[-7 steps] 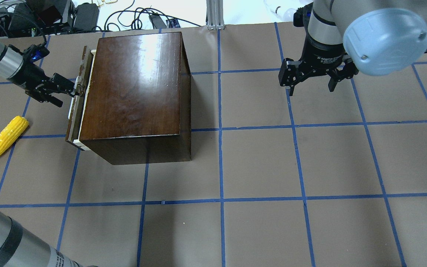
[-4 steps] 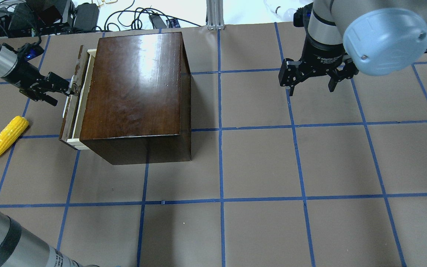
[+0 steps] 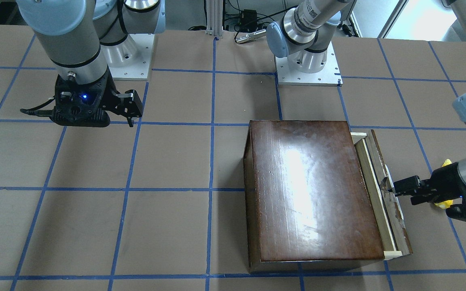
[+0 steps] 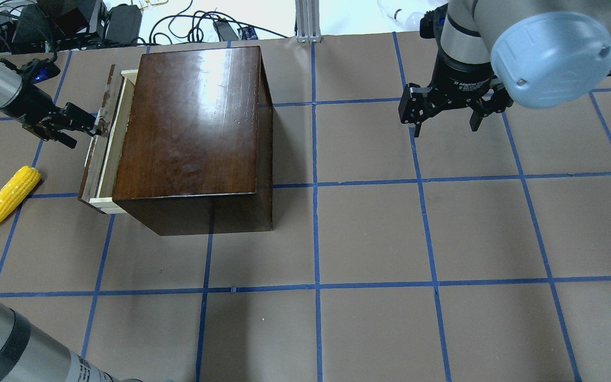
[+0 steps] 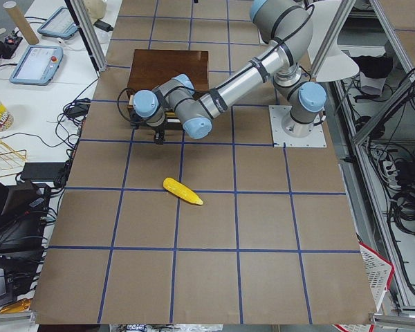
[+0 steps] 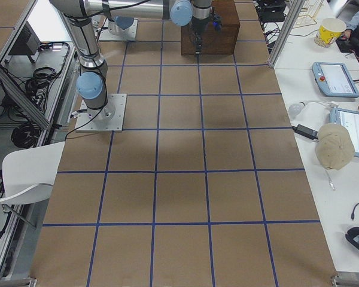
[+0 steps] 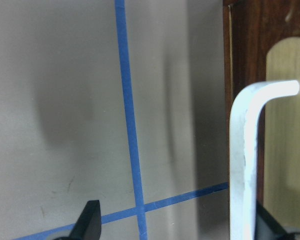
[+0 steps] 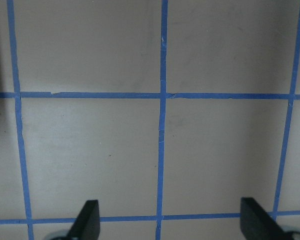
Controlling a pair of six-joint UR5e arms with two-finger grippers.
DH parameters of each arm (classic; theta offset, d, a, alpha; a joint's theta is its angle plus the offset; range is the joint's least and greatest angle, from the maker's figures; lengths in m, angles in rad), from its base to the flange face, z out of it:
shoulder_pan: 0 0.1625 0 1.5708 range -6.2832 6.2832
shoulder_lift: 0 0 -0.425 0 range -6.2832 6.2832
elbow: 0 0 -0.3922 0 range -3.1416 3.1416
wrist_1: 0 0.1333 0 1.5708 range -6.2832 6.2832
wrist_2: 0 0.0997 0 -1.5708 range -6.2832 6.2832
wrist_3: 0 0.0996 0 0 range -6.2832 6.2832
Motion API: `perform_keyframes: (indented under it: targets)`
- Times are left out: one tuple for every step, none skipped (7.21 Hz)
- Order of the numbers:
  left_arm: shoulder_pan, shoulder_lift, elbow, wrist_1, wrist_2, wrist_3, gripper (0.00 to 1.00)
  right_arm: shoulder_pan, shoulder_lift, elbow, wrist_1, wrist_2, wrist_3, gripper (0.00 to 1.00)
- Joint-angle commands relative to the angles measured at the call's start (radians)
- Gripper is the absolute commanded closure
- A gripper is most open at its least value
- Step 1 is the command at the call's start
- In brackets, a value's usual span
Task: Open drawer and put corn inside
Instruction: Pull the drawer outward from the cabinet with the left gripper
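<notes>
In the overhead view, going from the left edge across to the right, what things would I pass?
Yellow corn cob → pale wooden drawer with dark front panel → glossy dark-brown wooden box → black two-finger right gripper.

Overhead camera: behind the robot, looking forward and down. Front-facing camera: opposite side, steep, facing back. Both cover the box (image 4: 194, 122) just beside the left gripper (image 4: 85, 132). Side cameras: distant, at the table ends. Wrist cameras: close behind each gripper's fingertips.

Glossy dark-brown box (image 4: 189, 122), pale wood drawer (image 4: 105, 159), yellow corn (image 4: 8, 197), blue-gridded brown table (image 4: 369, 228)
</notes>
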Motion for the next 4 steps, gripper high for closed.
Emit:
perform_keyframes:
  targets:
    - [0.012, 0.0, 0.0, 0.009, 0.0, 0.013, 0.0, 0.0, 0.0, 0.0, 0.0, 0.0, 0.0, 0.0]
    - [0.024, 0.0, 0.0, 0.009, 0.0, 0.024, 0.0, 0.0, 0.0, 0.0, 0.0, 0.0, 0.0, 0.0]
    - [0.029, 0.0, 0.0, 0.009, 0.006, 0.03, 0.0, 0.0, 0.0, 0.0, 0.0, 0.0, 0.0, 0.0]
    - [0.03, 0.0, 0.0, 0.021, 0.032, 0.036, 0.0, 0.0, 0.0, 0.0, 0.0, 0.0, 0.0, 0.0]
